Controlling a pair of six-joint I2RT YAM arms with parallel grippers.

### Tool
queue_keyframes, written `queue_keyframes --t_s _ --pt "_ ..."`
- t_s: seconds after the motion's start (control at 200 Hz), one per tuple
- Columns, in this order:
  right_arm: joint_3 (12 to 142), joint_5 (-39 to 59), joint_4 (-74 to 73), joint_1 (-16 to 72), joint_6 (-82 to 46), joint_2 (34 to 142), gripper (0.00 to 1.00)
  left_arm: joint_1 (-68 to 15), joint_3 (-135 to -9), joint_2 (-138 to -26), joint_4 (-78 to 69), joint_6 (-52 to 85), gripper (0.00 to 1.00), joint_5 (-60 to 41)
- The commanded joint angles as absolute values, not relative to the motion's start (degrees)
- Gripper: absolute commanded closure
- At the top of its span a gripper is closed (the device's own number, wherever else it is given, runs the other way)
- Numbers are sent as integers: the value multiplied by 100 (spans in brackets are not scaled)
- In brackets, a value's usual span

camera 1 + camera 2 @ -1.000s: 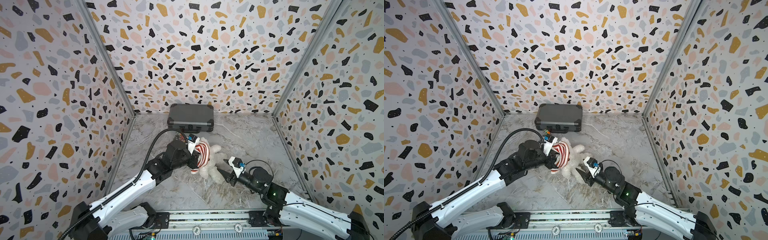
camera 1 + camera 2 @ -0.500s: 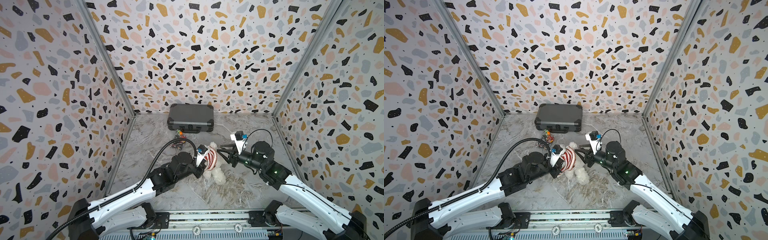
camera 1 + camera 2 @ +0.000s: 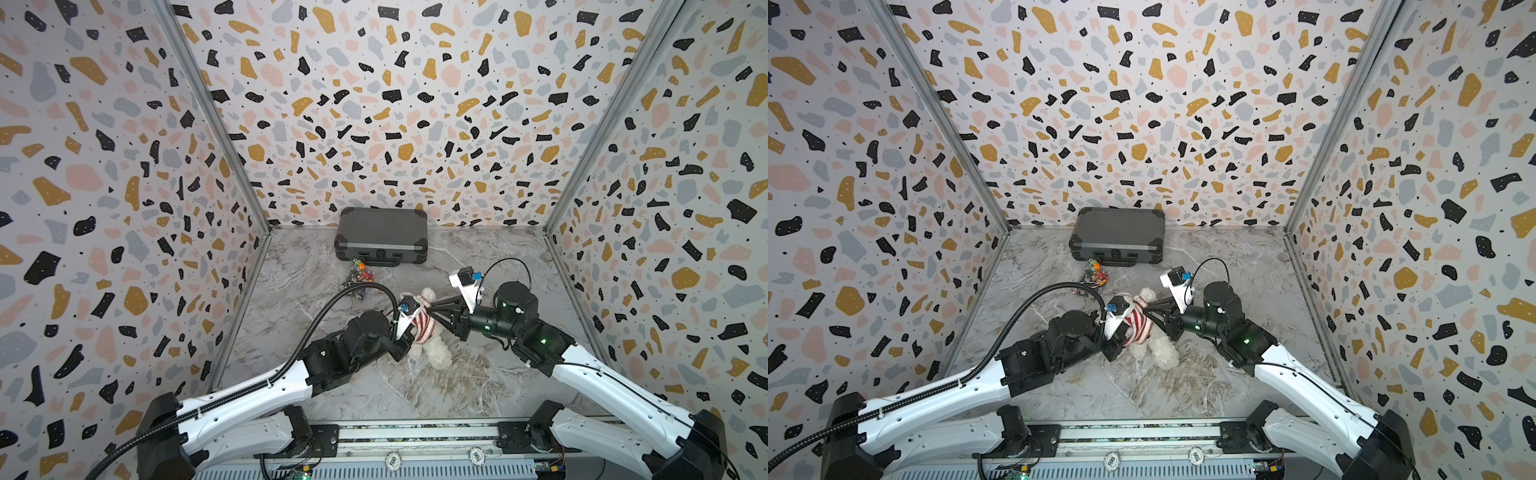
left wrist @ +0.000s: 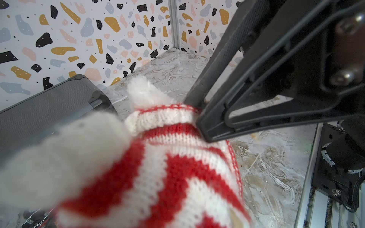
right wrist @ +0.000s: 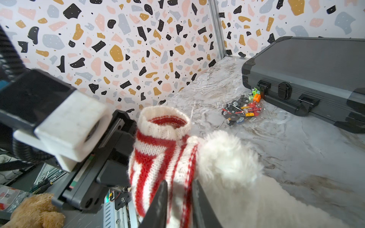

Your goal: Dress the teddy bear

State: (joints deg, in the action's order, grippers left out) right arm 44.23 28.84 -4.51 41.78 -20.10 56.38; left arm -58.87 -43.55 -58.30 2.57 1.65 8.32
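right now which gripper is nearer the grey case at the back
Right. The right gripper is closing on the end of the sweater that faces the grey case. The left gripper holds the sweater from its front-left side, farther from the case.

Both top views look down from high above the front edge, side by side and facing the back wall point(image 3: 386, 124), far enough off to take in the whole counter point(image 3: 478, 386). The left wrist camera sits almost against the sweater point(image 4: 158, 167) and faces the back right corner point(image 4: 174, 39), with the right hand point(image 4: 196, 113) close ahead, while the right wrist camera looks out past that hand's own fingers point(image 5: 156, 207) toward the back left corner point(image 5: 217, 29). All four views share the sweater, the bear point(image 3: 436, 353), the case point(image 3: 380, 235) and some counter.
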Motion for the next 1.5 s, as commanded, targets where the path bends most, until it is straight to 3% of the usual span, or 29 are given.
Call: queue_keyframes --t_s 0.0,0.29,0.566,0.896,0.976,1.106,1.497 --pt "4581 2884 -536 4316 -1940 5624 79 -5949 -4368 -5836 40 44 100 952" --pt "4417 2258 -462 4360 -1873 5381 100 -6007 -4353 -5753 74 24 100 1035" --pt "3823 1653 -804 3811 -2160 4883 100 -6078 -4301 -5704 52 40 100 984" --pt "3293 1922 -1304 3385 -2385 5032 100 -6127 -4278 -5682 25 20 100 722" --pt "3474 2109 -1337 3518 -2279 5089 100 -6131 -4304 -5759 44 0 100 631" --pt "3875 1605 -1051 3891 -2010 5236 100 -6146 -4346 -5829 23 -8 100 554" --pt "3010 1588 -1523 3164 -2417 5553 100 -6144 -3995 -5367 -522 334 100 571"
